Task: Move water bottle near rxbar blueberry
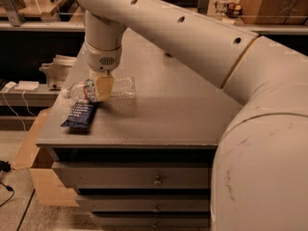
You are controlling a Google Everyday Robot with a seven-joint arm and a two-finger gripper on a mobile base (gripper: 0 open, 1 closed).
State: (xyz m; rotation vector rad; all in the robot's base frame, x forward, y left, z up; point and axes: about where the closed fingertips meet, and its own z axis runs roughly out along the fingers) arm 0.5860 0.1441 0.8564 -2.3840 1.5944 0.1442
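Your gripper (102, 89) hangs low over the clear ribbed plastic water bottle (122, 86), which lies sideways on the grey cabinet top (183, 109) just beside the flat navy rxbar blueberry (80, 114), probably for release. You still grip the bottle.

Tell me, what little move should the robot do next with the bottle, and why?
Probably open the gripper and let go. The water bottle it holds seems to lie on the table, right beside the rxbar blueberry, so it looks near enough.
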